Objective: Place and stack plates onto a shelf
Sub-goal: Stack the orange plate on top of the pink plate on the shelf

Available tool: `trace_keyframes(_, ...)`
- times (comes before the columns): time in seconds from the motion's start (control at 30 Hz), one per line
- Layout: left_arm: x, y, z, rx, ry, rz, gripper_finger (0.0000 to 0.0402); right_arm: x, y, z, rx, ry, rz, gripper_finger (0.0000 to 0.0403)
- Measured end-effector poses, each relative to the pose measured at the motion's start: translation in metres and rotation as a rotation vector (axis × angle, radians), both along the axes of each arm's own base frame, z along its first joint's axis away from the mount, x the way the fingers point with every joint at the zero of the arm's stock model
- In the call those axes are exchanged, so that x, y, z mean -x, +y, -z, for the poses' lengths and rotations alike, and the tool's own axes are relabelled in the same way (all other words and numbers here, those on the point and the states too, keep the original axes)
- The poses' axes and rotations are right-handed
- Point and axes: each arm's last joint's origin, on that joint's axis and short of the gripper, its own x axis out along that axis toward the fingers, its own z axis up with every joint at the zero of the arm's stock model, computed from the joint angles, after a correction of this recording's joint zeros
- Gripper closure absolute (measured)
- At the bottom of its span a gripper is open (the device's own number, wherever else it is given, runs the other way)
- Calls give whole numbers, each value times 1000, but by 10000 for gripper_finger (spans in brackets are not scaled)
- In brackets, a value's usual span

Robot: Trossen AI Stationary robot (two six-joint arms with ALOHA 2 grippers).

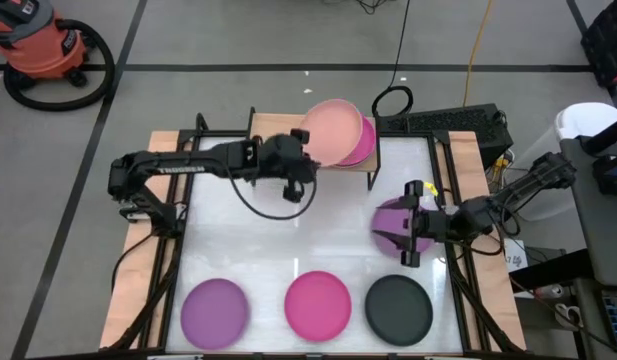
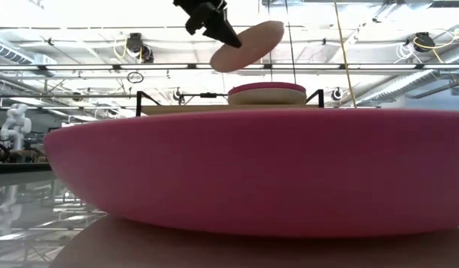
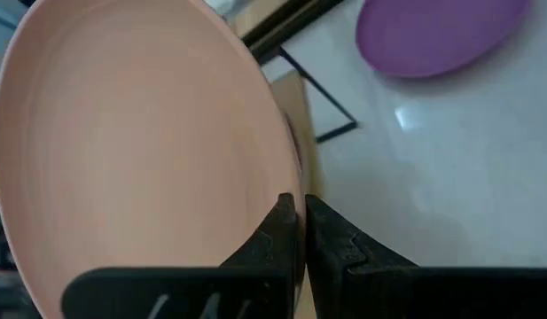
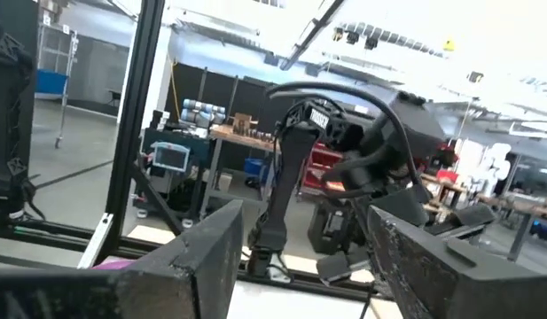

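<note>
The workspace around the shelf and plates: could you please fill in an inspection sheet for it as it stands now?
Surface: white table with wooden edges, glossy.
Job's things: shelf at the back carries a beige plate topped by a magenta plate; salmon pink plate held tilted above them. On the table: purple plate, magenta plate at the front, black plate, and a second purple plate by the right arm.
Clutter: nothing seen on the table.
Grippers: left gripper shut on the salmon pink plate's rim; right gripper open, over the second purple plate.
Cables: black loop and yellow cord on the floor.
Surroundings: orange shop vacuum.
</note>
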Motion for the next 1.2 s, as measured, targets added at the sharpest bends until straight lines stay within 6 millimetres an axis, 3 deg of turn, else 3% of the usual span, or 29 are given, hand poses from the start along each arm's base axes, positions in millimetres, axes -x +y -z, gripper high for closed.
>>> trace_keyframes(0.27, -5, 36, -2, -12, -82, 128, 392, 1, -5, -3, 119, -17, 48, 179)
trace_keyframes(0.47, -22, 55, 33, 31, -5, 138, 392, -1, -8, -1, 113, 1, 63, 179)
trace_keyframes(0.6, -34, 60, 52, -30, 46, 127, 387, -2, -8, 0, 113, 16, 63, 179)
trace_keyframes(0.97, -39, 56, 53, -88, 34, 76, 322, -3, -8, 2, 112, 33, 64, 179)
trace_keyframes(1.2, -32, 48, 37, -106, 4, 24, 230, -3, -8, 4, 113, 47, 65, 179)
